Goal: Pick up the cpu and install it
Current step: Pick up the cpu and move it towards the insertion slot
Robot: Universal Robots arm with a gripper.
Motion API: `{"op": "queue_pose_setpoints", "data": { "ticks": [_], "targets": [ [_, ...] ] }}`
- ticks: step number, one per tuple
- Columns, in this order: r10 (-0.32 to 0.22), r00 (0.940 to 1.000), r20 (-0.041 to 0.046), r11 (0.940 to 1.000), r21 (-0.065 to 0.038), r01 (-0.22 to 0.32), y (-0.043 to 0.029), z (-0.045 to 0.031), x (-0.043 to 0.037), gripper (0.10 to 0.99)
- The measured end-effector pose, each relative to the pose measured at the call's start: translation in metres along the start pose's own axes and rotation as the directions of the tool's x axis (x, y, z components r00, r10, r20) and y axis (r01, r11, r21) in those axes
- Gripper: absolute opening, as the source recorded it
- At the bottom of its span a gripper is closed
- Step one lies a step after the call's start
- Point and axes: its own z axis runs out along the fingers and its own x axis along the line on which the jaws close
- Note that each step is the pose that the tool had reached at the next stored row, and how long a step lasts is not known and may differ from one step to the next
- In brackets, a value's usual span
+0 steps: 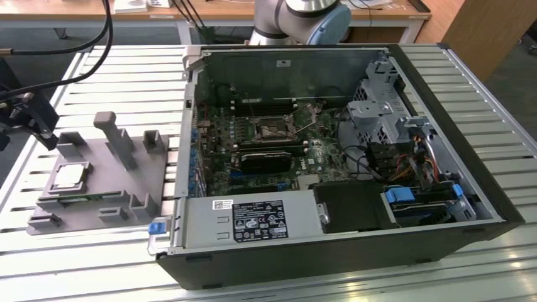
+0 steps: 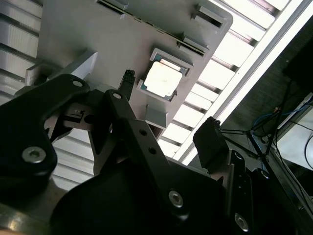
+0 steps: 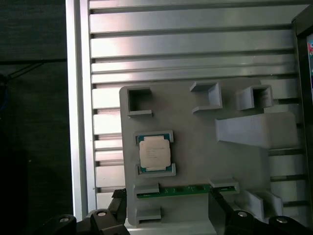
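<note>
The cpu (image 1: 69, 175) is a flat silver-topped square lying in a shallow pocket of the grey fixture plate (image 1: 126, 195), on the exterior view's left. It also appears in both wrist views (image 3: 155, 152) (image 2: 161, 78). My gripper (image 1: 40, 126) hangs above the fixture's far left edge, apart from the chip. In both wrist views the gripper (image 3: 168, 208) (image 2: 168, 107) is open, its black fingers (image 3: 217, 208) spread wide with nothing between them. The chip lies a little ahead of the fingertips.
An open computer case (image 1: 336, 251) lies on the slatted metal table (image 1: 100, 75), with the motherboard's bare socket (image 1: 273, 131) and a dark heatsink block (image 1: 264, 160) inside. A green memory stick (image 3: 183, 190) sits in a fixture slot beside the chip. Grey upright posts (image 1: 113, 138) rise from the fixture.
</note>
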Motion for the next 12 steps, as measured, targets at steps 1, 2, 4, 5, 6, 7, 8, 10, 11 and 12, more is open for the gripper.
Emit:
{"op": "queue_pose_setpoints", "data": {
  "ticks": [1, 2, 4, 5, 6, 7, 8, 10, 11, 12],
  "targets": [
    [0.0, 1.0, 0.0002, 1.0, 0.0, 0.0, 0.0, 0.0002, 0.0001, 0.761],
    [0.0, 1.0, 0.0, 1.0, 0.0, 0.0, 0.0, 0.0001, 0.0001, 0.761],
    [0.0, 1.0, -0.0001, 1.0, 0.0, 0.0, 0.0, 0.0001, 0.0001, 0.761],
    [0.0, 1.0, -0.0001, 1.0, 0.0, 0.0, 0.0, 0.0001, 0.0001, 0.761],
    [0.0, 1.0, -0.0002, 1.0, 0.0, 0.0, 0.0, 0.0001, 0.0001, 0.761],
    [0.0, 1.0, -0.0001, 1.0, 0.0, 0.0, 0.0, 0.0005, 0.0001, 0.761],
    [0.0, 1.0, -0.0001, 1.0, 0.0, 0.0, 0.0, 0.0007, 0.0001, 0.761],
    [0.0, 1.0, -0.0001, 1.0, 0.0, 0.0, 0.0, 0.0007, 0.0001, 0.761],
    [0.0, 1.0, -0.0001, 1.0, 0.0, 0.0, 0.0, 0.0007, 0.0001, 0.761],
    [0.0, 1.0, -0.0001, 1.0, 0.0, 0.0, 0.0, 0.0007, 0.0001, 0.761]
  ]
}}
